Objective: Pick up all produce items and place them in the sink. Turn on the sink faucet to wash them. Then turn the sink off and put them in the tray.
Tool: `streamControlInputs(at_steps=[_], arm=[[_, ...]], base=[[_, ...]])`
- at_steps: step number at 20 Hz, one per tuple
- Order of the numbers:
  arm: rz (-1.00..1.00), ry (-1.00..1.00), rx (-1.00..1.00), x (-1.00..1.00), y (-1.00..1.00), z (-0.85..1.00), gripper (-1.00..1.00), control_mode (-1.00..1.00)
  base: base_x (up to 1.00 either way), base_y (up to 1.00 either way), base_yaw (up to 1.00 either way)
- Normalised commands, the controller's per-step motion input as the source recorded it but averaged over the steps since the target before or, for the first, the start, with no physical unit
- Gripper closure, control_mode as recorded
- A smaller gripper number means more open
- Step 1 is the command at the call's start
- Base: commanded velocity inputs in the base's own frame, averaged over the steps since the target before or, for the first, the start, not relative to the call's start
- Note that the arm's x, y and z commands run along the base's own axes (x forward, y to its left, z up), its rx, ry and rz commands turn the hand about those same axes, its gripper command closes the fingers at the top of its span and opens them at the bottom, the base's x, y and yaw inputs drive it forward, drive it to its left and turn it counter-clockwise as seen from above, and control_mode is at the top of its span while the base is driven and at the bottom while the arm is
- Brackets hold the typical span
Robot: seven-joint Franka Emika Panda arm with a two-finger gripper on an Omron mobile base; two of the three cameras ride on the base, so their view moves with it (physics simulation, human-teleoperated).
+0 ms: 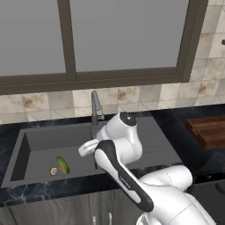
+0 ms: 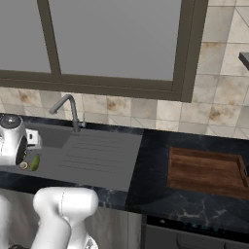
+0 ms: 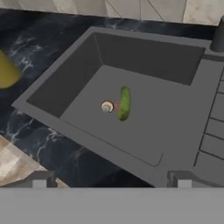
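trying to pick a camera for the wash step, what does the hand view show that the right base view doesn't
Hand view alone: a yellow bottle on the counter beside the basin, the gripper with its jaws open and holding nothing, and the full sink floor.
Right base view alone: the wooden tray off to the right on the counter, the whole faucet with its curved spout, and the window above.
Both: the sink, with the cucumber and the small tan item lying close together inside it.
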Motion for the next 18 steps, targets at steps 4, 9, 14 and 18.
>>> streamControlInputs(at_steps=[4,9,14,18], arm=[[0.0,0.03,-0.16,-0.19,0.44,-0.3,-1.0,-1.0],[-0.02,0.04,-0.12,-0.01,0.22,-0.23,-1.0,-1.0],[-0.14,0.05,-0.13,0.05,0.41,-0.18,-1.0,-1.0],[-0.19,0.03,-0.07,0.16,0.44,-0.19,-1.0,-1.0]], base=[[0.0,0.0,0.0],[0.0,0.0,0.0],[0.0,0.0,0.0],[0.0,0.0,0.0]])
